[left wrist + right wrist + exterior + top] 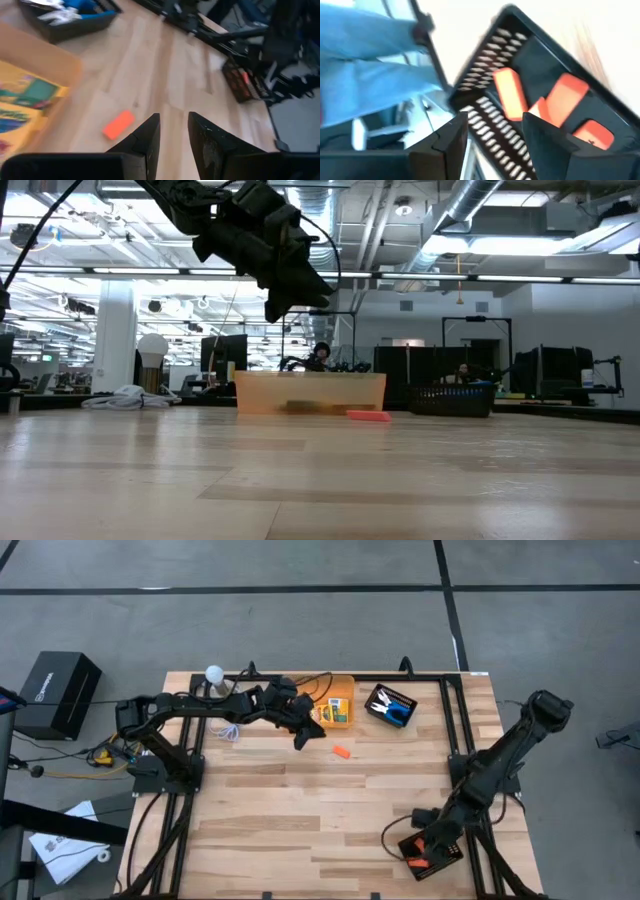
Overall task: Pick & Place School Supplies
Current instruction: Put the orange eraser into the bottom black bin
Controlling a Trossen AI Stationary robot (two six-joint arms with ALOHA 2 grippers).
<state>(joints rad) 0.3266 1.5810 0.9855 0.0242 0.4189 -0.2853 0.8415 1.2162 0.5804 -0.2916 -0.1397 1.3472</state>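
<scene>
One orange stubby piece (pixel 341 751) lies flat on the wood, also seen in the left wrist view (pixel 119 124) and the low view (pixel 368 416). My left gripper (pixel 303 738) hangs open and empty in the air just left of it (pixel 173 116), well above the table in the low view (pixel 275 315). Yellow-and-green boxes (pixel 338 710) lie in the orange bin (pixel 340 685). Blue-handled scissors (pixel 398 712) lie in a black ribbed tray (pixel 378 695). My right gripper (pixel 425 840) is open over a second black tray (pixel 445 860) that holds several orange pieces (pixel 510 92).
The orange bin and the scissors tray stand side by side near the table's far edge. The second black tray sits at the near right corner. A dark metal frame runs along both table sides. The middle of the wooden top (pixel 300 810) is bare. A white ball (pixel 213 673) stands at the far left.
</scene>
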